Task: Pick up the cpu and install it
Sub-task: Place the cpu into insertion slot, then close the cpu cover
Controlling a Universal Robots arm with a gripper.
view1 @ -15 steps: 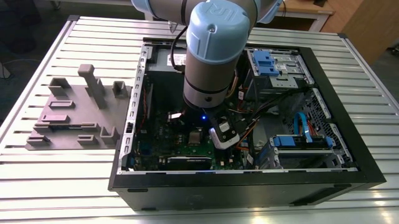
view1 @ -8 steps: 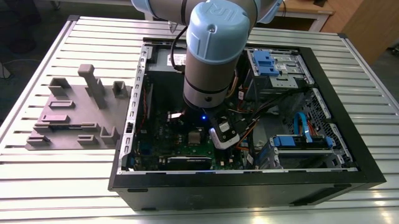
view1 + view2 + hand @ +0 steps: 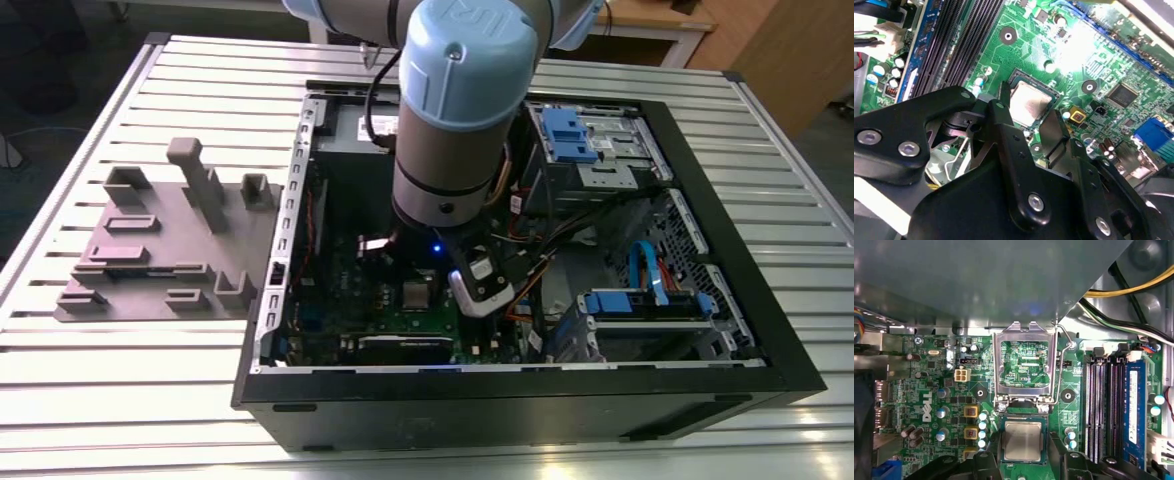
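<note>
Cpu [image 3: 1023,441], a small flat square chip with a pale silvery metal top, lies flat in its socket on the green motherboard [image 3: 1076,415], just beside the raised metal socket frame [image 3: 999,365]. The black gripper [image 3: 1024,455] straddles it, fingers spread and apparently clear of its edges. Light, rigid and probably fragile underneath, the cpu is best held level by two opposite edges.

Cpu [image 3: 1023,441] lies flat on mobo [image 3: 934,390], w/ frame [image 3: 1025,335] just beside.
</note>
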